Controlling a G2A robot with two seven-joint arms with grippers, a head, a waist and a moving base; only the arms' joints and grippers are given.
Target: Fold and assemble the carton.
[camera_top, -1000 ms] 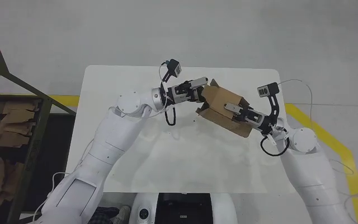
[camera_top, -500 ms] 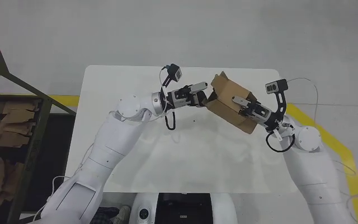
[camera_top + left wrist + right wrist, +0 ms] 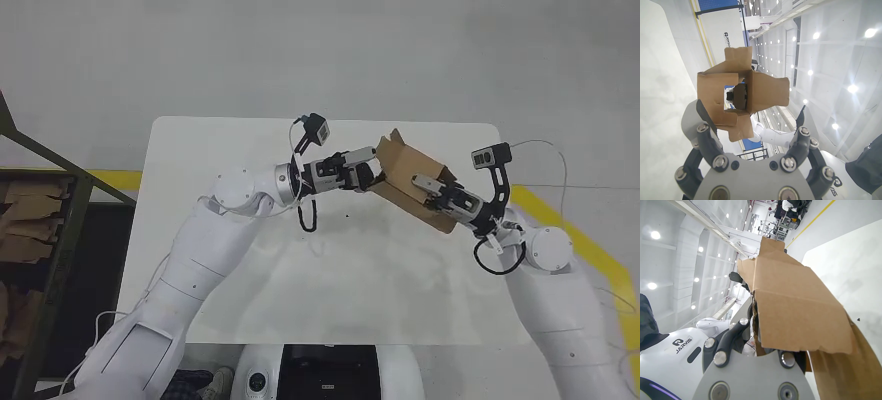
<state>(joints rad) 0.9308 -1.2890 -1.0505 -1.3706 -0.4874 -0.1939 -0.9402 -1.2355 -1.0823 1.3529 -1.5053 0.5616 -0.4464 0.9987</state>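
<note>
The carton (image 3: 410, 180) hung tilted above the far right part of the worktop (image 3: 200, 150), its right end clamped in the right jaws. The left jaws stood spread wide at its left end.

Ind. hall: hi ceiling lts (image 3: 852, 88), yellow floor line (image 3: 811, 221).

I can make out a line of dark print beside a round logo on the white wall panel (image 3: 728, 28) behind the table (image 3: 659, 94), and a logo with one word on the arm cover (image 3: 682, 344). On the carton (image 3: 768, 91) I read nothing.
</note>
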